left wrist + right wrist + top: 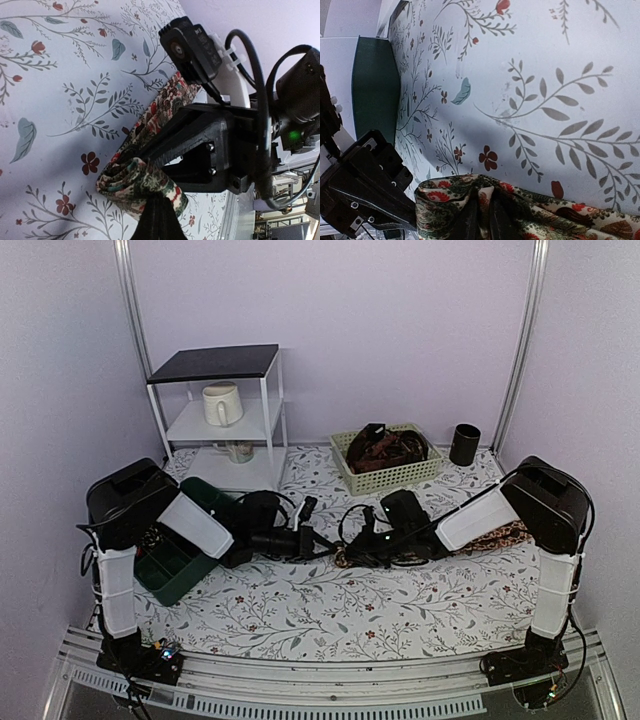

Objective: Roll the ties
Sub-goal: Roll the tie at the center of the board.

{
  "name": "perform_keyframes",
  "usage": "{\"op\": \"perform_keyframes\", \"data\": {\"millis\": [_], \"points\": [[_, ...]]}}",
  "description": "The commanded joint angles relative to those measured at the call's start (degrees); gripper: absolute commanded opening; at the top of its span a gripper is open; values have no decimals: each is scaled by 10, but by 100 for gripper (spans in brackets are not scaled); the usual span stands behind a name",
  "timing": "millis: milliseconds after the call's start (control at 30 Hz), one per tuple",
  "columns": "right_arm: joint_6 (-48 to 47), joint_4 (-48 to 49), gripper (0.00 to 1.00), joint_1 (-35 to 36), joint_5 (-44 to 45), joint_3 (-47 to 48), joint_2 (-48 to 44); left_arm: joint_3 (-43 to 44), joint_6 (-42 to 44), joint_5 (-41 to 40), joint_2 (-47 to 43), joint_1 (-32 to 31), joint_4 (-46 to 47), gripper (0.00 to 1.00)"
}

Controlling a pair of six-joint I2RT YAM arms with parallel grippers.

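Left end effector (156,210) is pinched shut on a bunched fold of the floral tie (127,177). Right end effector (482,220) is clamped on the same tie, just beside the left one, mid-tabletop (330,615). The rest of the tie lies flat under the right arm, running toward the right side. More ties (385,448) are piled in the basket (395,480) at the back.

Nothing legible is showing in any of the three views: the only mark resembling lettering, a small pale print on the black camera housing (192,42) in the left wrist view, is appearing too small and blurred to read.
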Motion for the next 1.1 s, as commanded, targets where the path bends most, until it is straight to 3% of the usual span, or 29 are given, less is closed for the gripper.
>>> {"op": "perform_keyframes", "data": {"millis": [0,267,600,767,900,1067], "points": [[7,37,14,-6,-15,-18,-20,16,-3,5,16,-3,17,0],[-3,19,13,-13,10,-33,-30,27,1,4,21,-5,9,0],[-26,2,4,-13,38,-36,-53,36,7,5,24,-8,4,0],[-28,2,5,-13,43,-37,-55,45,6,7,32,-13,4,0],[-28,-1,11,-13,44,-37,-54,55,4,7,40,-15,3,0],[-30,-16,10,-15,62,-45,-65,66,6,7,46,-17,-3,0]]}}
